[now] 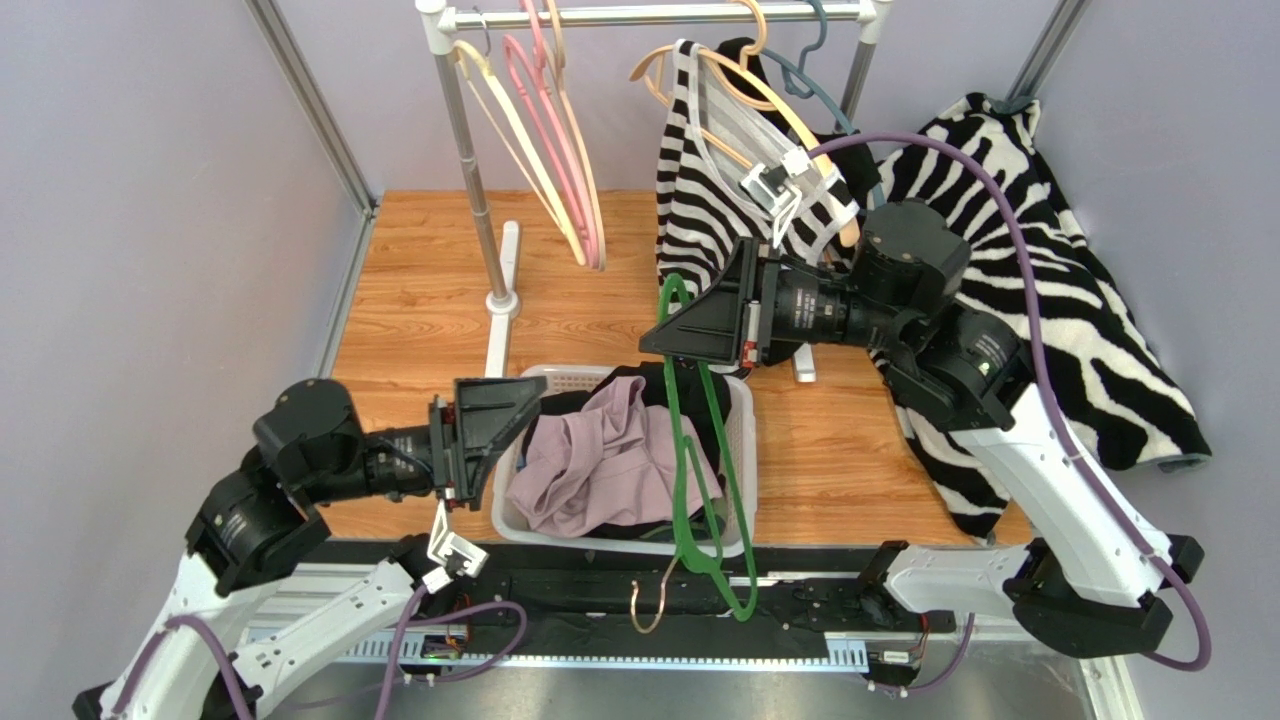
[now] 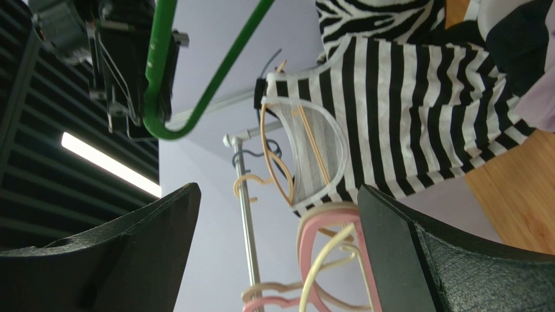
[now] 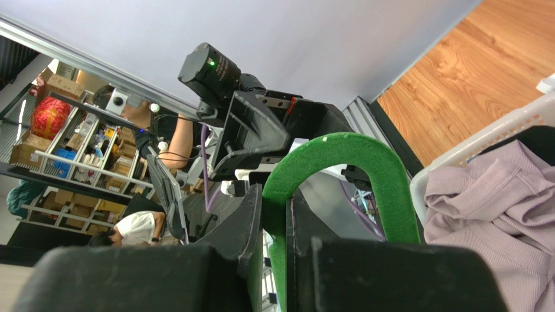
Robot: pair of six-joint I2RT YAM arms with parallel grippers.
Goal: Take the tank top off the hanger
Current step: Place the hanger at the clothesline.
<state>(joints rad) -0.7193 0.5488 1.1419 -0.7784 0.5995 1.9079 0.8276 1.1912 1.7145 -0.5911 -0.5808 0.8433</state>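
Observation:
My right gripper (image 1: pixel 691 323) is shut on one end of a green hanger (image 1: pixel 706 480). The hanger hangs upside down over the white basket (image 1: pixel 744 450), with its hook low by the table's near edge. No garment shows on it. In the right wrist view the fingers (image 3: pixel 260 221) clamp the hanger's green bend (image 3: pixel 345 153). A lilac garment (image 1: pixel 594 465) lies in the basket with a black one (image 1: pixel 684 398); I cannot tell which is the tank top. My left gripper (image 1: pixel 508 435) is open and empty at the basket's left rim. Its view (image 2: pixel 280 247) looks up at the hanger (image 2: pixel 156 78).
A clothes rack (image 1: pixel 466 150) stands at the back with pink and cream hangers (image 1: pixel 549 135). A black-and-white striped top (image 1: pixel 714 173) hangs there on a tan hanger. A zebra-print cloth (image 1: pixel 1067 285) covers the table's right side.

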